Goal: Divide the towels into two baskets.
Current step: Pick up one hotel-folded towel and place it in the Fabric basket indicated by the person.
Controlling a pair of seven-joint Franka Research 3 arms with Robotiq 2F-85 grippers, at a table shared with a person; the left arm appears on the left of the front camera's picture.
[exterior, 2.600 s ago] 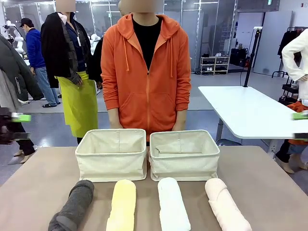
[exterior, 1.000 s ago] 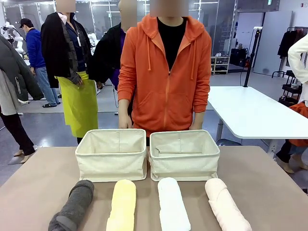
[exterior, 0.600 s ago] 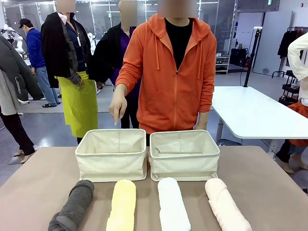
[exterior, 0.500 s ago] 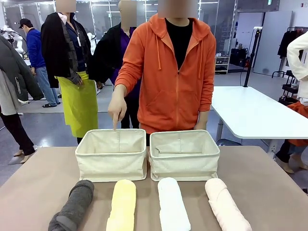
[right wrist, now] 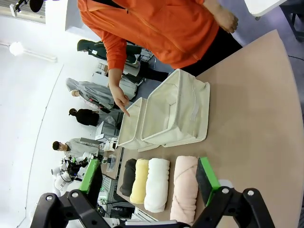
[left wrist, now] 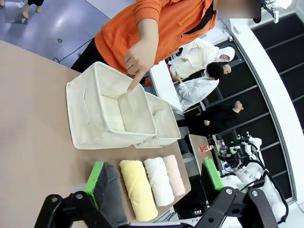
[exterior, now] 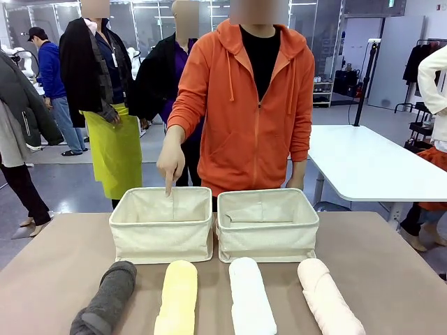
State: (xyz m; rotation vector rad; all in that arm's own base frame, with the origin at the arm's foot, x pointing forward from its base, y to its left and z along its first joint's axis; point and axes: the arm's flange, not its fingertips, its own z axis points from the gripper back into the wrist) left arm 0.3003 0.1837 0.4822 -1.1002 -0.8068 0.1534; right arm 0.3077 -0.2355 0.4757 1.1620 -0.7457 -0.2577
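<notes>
Two cream baskets stand side by side mid-table, the left basket and the right basket. Both look empty. In front of them lie the rolled towels in a row: dark grey, pale yellow, white, pale pink. A person in an orange hoodie points a finger down into the left basket. My left gripper hovers open, high above the towels. My right gripper is open too, above the row with the pink towel nearest it.
The brown table has bare surface on both sides of the baskets. A white table stands behind at the right. Several other people stand behind the person at the far left.
The person has raised one hand from behind the left basket and now points a finger down into it. Towels and baskets have not moved.
</notes>
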